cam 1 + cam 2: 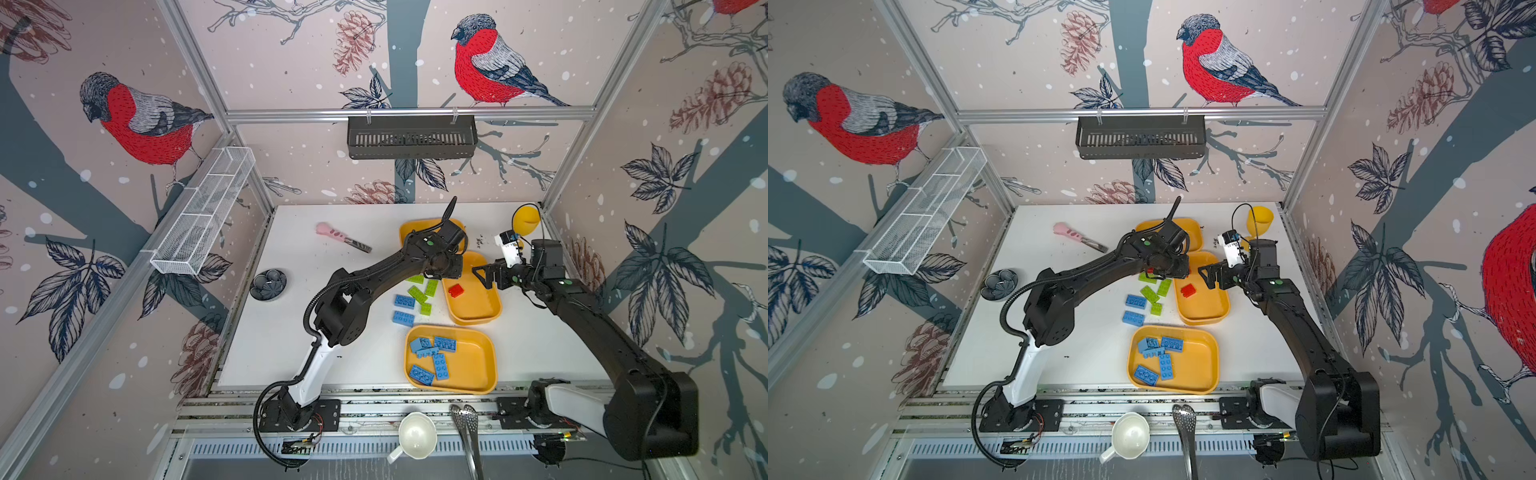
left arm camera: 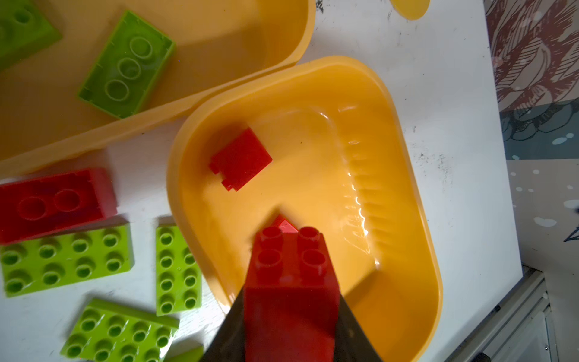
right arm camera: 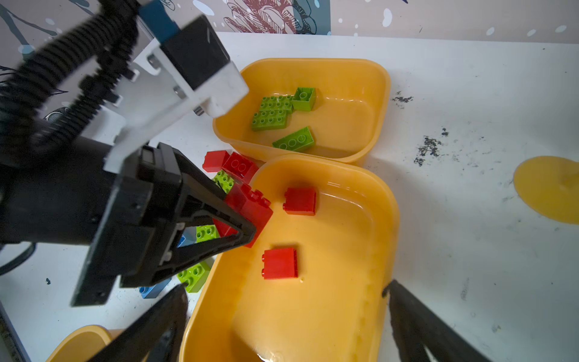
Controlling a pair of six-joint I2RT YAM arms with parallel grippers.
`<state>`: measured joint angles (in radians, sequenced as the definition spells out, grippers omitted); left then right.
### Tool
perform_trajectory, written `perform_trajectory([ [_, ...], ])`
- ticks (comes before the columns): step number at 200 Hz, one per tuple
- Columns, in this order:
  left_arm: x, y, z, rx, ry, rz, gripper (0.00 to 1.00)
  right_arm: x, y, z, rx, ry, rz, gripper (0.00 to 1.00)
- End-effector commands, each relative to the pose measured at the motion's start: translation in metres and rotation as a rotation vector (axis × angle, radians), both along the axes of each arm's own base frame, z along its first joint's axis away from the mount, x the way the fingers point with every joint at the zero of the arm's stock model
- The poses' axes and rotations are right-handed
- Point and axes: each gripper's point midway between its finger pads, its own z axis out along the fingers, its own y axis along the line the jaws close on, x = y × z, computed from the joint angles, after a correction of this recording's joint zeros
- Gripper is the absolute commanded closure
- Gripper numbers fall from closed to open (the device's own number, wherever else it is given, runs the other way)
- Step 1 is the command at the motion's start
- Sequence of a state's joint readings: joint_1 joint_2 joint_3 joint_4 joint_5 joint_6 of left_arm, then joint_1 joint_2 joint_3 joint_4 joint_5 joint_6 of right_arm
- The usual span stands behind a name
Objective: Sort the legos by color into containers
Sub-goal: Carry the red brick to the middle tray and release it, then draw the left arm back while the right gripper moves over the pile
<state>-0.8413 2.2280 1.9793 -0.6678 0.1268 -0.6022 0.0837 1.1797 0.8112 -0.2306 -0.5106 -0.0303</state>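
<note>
Yellow-orange and shallow, the nearest container (image 1: 473,370) sat at the front of the white table (image 1: 291,332) with several blue legos (image 1: 444,344) lying inside it. Just beyond its far left corner, two loose blue legos (image 1: 404,301) and a scatter of loose green legos (image 1: 417,294) lay on the table. To their right stood the middle container (image 1: 478,303), its long side running away from the front. The right wrist view showed two red legos (image 3: 279,263) resting apart on its floor.

The left gripper (image 2: 291,301) was clamped on a red four-stud lego (image 3: 250,205), holding it clear of the floor just inside that container's left rim. The right gripper (image 1: 483,277) hovered over the same container from the opposite side, its jaws spread wide with nothing between them.

Two loose red legos (image 3: 239,166) lay on the table in the nook where the middle container met the far container (image 3: 360,94). In that far one lay green legos (image 3: 272,112), at least one of them underside up. Farthest back, at the right rear corner of the table, stood a yellow goblet (image 1: 527,220).
</note>
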Motion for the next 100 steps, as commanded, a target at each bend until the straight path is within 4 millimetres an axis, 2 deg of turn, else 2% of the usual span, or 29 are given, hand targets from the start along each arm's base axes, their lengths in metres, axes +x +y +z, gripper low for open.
perform_trajectory([
  [1, 0.005, -0.004, 0.001, -0.007, -0.013, -0.001, 0.60, 0.001, -0.002, 0.003, -0.006, -0.019, -0.010, 0.00],
  [20, 0.006, -0.006, 0.006, -0.018, -0.018, -0.005, 0.52, 0.000, -0.003, 0.003, -0.008, -0.020, -0.013, 0.00],
  [38, 0.005, -0.006, 0.012, -0.021, -0.027, -0.016, 0.37, 0.000, -0.004, 0.003, -0.007, -0.021, -0.016, 0.01],
  [54, 0.005, 0.000, 0.019, -0.010, -0.038, -0.016, 0.29, -0.001, -0.004, 0.003, -0.004, -0.018, -0.015, 0.01],
  [77, 0.003, 0.015, 0.030, 0.021, -0.067, -0.029, 0.23, -0.002, -0.001, 0.004, 0.006, -0.018, -0.004, 0.00],
  [100, 0.004, 0.040, 0.040, 0.058, -0.100, -0.037, 0.14, -0.002, 0.002, 0.005, 0.017, -0.019, 0.014, 0.01],
])
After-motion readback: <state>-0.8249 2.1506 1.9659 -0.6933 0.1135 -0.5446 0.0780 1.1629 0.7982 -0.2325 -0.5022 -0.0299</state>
